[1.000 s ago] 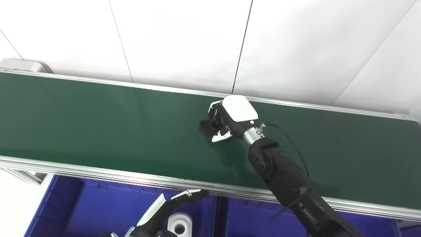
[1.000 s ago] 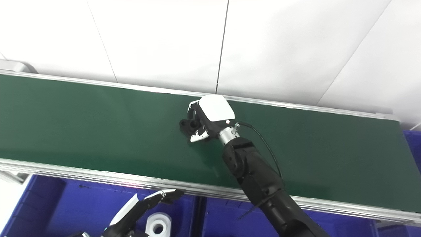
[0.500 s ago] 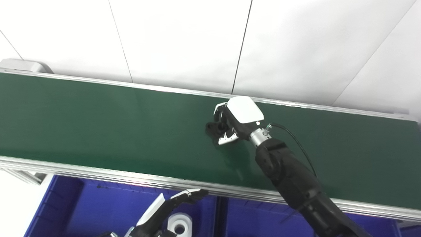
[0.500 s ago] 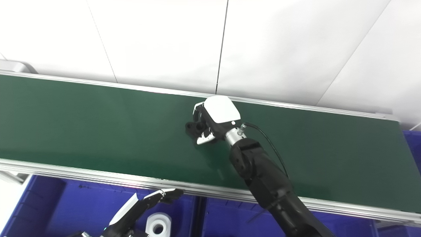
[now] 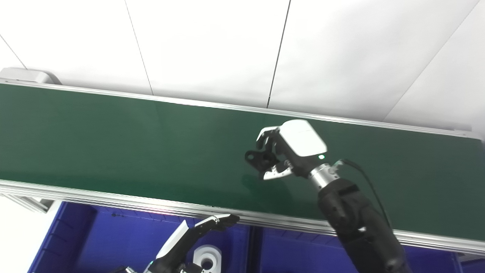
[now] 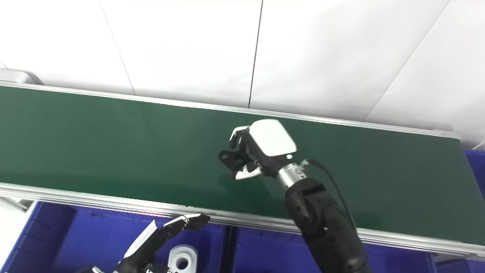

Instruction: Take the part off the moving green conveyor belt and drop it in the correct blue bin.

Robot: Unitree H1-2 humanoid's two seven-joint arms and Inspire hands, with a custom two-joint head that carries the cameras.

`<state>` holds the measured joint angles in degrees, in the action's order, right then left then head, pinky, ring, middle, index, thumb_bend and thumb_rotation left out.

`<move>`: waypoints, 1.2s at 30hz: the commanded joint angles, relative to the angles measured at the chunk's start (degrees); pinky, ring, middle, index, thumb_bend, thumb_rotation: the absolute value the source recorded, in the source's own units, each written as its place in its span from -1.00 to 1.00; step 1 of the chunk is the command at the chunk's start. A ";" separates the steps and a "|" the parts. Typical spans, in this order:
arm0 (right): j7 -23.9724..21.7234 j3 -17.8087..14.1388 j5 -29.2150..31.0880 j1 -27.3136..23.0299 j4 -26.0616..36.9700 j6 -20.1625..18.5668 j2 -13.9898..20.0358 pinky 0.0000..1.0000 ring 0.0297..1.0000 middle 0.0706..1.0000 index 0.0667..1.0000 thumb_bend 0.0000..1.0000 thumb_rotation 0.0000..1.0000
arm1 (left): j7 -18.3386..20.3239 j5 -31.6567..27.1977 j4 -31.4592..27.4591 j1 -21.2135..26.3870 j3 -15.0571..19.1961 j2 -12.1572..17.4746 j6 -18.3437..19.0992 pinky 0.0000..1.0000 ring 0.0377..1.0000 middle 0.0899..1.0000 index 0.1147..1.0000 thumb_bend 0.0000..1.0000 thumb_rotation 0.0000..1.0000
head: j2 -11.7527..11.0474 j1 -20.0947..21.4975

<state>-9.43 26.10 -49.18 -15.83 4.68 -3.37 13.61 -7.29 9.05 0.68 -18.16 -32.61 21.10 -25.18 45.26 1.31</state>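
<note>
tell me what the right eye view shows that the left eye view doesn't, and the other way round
Only the right eye view shows a strip of blue bin past the belt's right end. Only the left eye view shows the grey housing at the belt's far left nearly whole. Both show the right hand shut on the black part above the green conveyor belt, and the left hand open over the near blue bin with the white part in it.

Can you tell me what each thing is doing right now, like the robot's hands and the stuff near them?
Right hand: shut on the black part, above the belt.
Left hand: open, holding nothing, over a blue bin.
Green belt: nothing lying on it.
Blue bin: holds a white part.
</note>
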 commanded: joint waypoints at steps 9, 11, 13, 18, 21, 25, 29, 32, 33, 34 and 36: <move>0.30 -4.69 2.88 9.27 9.96 2.31 2.61 -0.33 -0.16 -0.14 -0.07 0.05 -1.00 | 1.79 -0.94 -4.16 -1.00 1.46 0.12 -1.74 0.53 0.58 0.61 0.55 0.78 -0.45 | 2.57 0.18; 0.28 -5.18 3.49 11.88 11.42 2.55 3.19 -0.43 -0.29 -0.20 -0.03 0.05 -1.00 | 2.29 -1.41 -4.61 -1.21 1.89 0.12 -1.74 0.52 0.58 0.61 0.56 0.78 -0.45 | 3.18 0.71; 0.28 -5.42 3.88 13.94 12.34 2.45 3.49 -0.53 -0.41 -0.24 -0.01 0.04 -1.00 | 3.09 -1.83 -5.07 -1.48 2.58 -0.04 -1.73 0.52 0.58 0.60 0.56 0.79 -0.45 | 3.74 1.23; 1.77 -5.73 2.80 19.97 13.27 2.44 3.91 -0.47 -0.32 -0.23 -0.01 0.04 -1.00 | 4.84 -1.94 -6.17 -2.05 4.38 -0.37 -1.71 0.51 0.58 0.61 0.54 0.79 -0.47 | 5.32 2.64; 1.74 -5.85 1.73 23.00 13.88 1.84 4.49 -0.46 -0.34 -0.23 -0.01 0.04 -1.00 | 5.99 -2.86 -6.88 -2.40 5.41 -0.54 -1.70 0.50 0.57 0.61 0.54 0.79 -0.48 | 6.60 3.34; 2.46 -6.36 1.72 25.70 13.74 2.19 5.05 -0.48 -0.37 -0.25 -0.02 0.04 -1.00 | 8.59 -4.92 -7.72 -2.82 7.01 -0.89 -1.73 0.47 0.56 0.61 0.54 0.81 -0.42 | 8.28 4.61; 2.53 -6.36 1.47 27.82 13.21 2.46 5.79 -0.57 -0.45 -0.27 -0.03 0.04 -1.00 | 10.88 -6.18 -8.40 -2.87 8.50 -1.33 -1.72 0.45 0.55 0.63 0.55 0.79 -0.48 | 9.94 5.18; 1.99 -6.00 1.91 28.68 12.25 2.67 6.34 -0.57 -0.45 -0.28 -0.03 0.04 -1.00 | 11.84 -5.49 -8.67 -2.85 9.81 -1.79 -1.72 0.44 0.54 0.62 0.54 0.79 -0.48 | 10.73 5.42; 1.76 -5.86 2.05 28.76 11.85 2.75 6.53 -0.51 -0.39 -0.27 -0.03 0.04 -1.00 | 12.21 -5.52 -8.77 -2.85 10.23 -1.92 -1.71 0.45 0.54 0.62 0.54 0.80 -0.46 | 11.39 5.61; 1.66 -5.72 2.19 28.74 11.32 2.89 6.68 -0.43 -0.30 -0.22 -0.03 0.05 -1.00 | 12.59 -5.86 -8.83 -2.86 10.55 -2.05 -1.71 0.46 0.55 0.62 0.54 0.81 -0.45 | 11.51 5.65; 1.46 -5.47 2.21 28.66 10.64 2.79 6.84 -0.40 -0.28 -0.22 -0.03 0.05 -1.00 | 13.38 -6.70 -9.03 -2.94 11.16 -2.30 -1.70 0.46 0.55 0.62 0.54 0.82 -0.45 | 12.06 5.91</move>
<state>-8.21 20.66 -47.59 13.05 15.30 -2.90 19.98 5.26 3.33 -6.55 -20.88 -21.94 19.09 -25.18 57.30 7.29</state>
